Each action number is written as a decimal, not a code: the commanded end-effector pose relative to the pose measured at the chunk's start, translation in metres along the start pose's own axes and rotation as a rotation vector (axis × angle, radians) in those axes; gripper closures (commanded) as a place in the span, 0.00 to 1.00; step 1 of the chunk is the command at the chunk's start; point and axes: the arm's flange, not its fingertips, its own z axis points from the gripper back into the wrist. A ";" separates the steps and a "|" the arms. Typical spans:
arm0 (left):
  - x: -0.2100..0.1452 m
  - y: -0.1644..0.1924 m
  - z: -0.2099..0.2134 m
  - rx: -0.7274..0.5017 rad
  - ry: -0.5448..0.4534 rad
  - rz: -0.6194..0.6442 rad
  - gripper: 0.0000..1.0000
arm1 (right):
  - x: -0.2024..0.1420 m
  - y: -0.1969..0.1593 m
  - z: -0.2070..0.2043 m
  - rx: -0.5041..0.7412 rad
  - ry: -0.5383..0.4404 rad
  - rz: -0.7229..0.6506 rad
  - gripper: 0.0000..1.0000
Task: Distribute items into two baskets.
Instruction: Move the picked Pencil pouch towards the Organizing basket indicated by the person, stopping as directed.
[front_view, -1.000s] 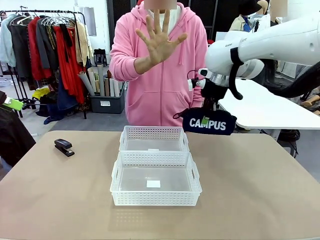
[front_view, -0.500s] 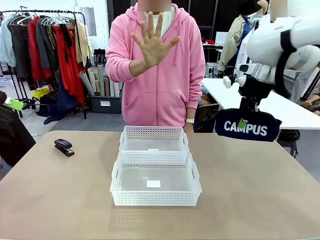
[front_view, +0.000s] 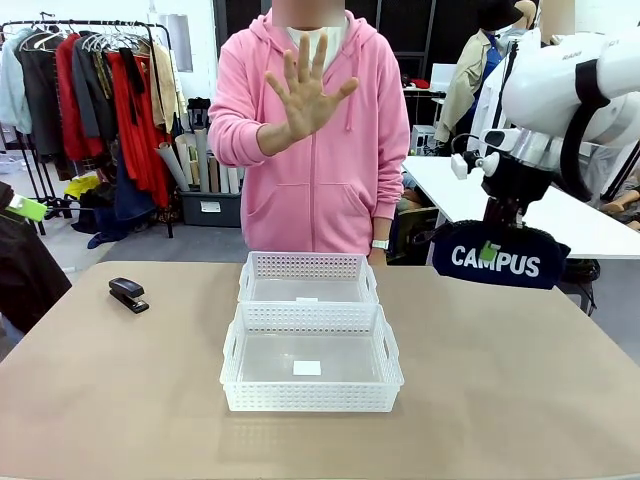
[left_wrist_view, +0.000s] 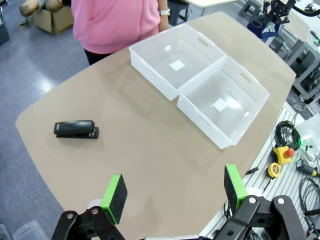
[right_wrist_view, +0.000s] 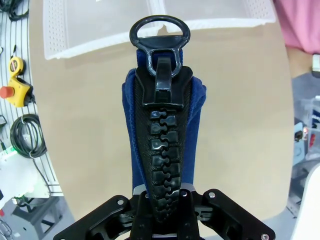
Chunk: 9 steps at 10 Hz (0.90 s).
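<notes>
We see the right gripper (front_view: 490, 247) clenched on the top edge of a navy fabric zip pouch (front_view: 497, 264) with white "CAMPUS" lettering. It holds the pouch in the air above the right side of the tan table (front_view: 520, 390), well apart from the baskets. In the right wrist view the chunky black zip runs away from the fingers to a black ring pull (right_wrist_view: 160, 22).

Our left gripper (left_wrist_view: 175, 186) hangs high over the table's near left, its green-padded fingers spread wide with nothing between them.

A small black stapler (front_view: 128, 294) lies on the table's left side, well apart from the baskets. Two shallow white plastic baskets with lattice sides sit touching at the table's middle, the nearer basket (front_view: 310, 398) in front of the farther basket (front_view: 308, 266).

A person in a pink hoodie (front_view: 330, 190) stands at the far side, one open hand (front_view: 308, 92) raised palm toward us.
</notes>
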 end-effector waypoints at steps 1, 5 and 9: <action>0.001 0.001 0.000 -0.012 -0.018 -0.012 0.00 | -0.001 0.000 0.000 0.005 0.001 -0.004 1.00; 0.001 0.001 0.000 -0.012 -0.018 -0.012 0.00 | -0.001 0.000 0.000 0.005 0.001 -0.004 1.00; 0.001 0.001 0.000 -0.012 -0.018 -0.012 0.00 | -0.001 0.000 0.000 0.005 0.001 -0.004 1.00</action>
